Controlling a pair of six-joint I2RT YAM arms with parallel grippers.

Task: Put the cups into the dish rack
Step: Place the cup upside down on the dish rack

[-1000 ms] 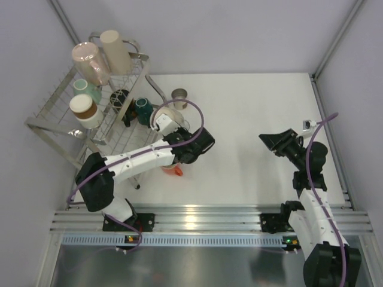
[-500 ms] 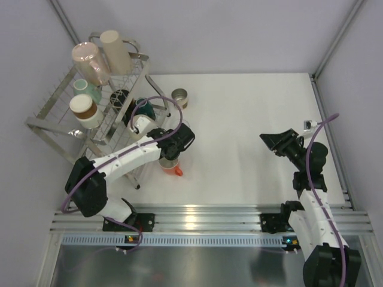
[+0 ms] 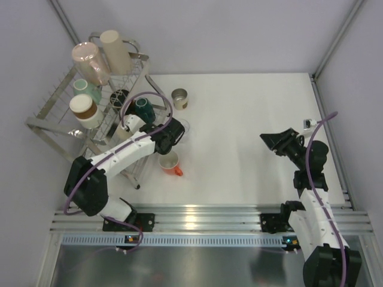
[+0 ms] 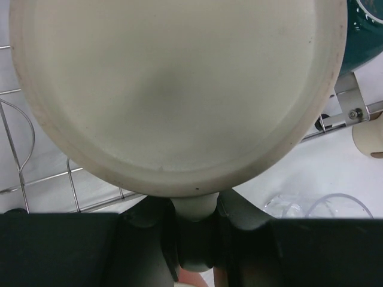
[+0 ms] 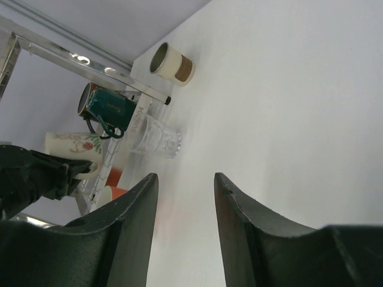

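Observation:
My left gripper (image 3: 142,128) is shut on the handle of a cream mug (image 3: 129,124), at the front of the dish rack (image 3: 57,116). In the left wrist view the mug's round base (image 4: 179,89) fills the picture and its handle sits between my fingers (image 4: 254,218). On the rack are a pink cup (image 3: 90,63), a beige cup (image 3: 115,51), a teal cup (image 3: 88,89), a brown-banded cup (image 3: 84,110) and a dark teal mug (image 3: 142,109). On the table are a clear glass (image 5: 157,137), an orange-handled white cup (image 3: 170,162) and a small banded cup (image 3: 179,97). My right gripper (image 5: 182,185) hangs open and empty at the right.
Rack wires (image 4: 18,155) run just left of the held mug, and the dark teal mug (image 4: 365,36) is close on its right. The table's right edge meets a wall beside my right arm (image 3: 311,173). White tabletop (image 3: 239,137) lies between the arms.
My left arm has swung the cream mug leftward, from beside the clear glass to the front of the rack. The right arm has not moved.

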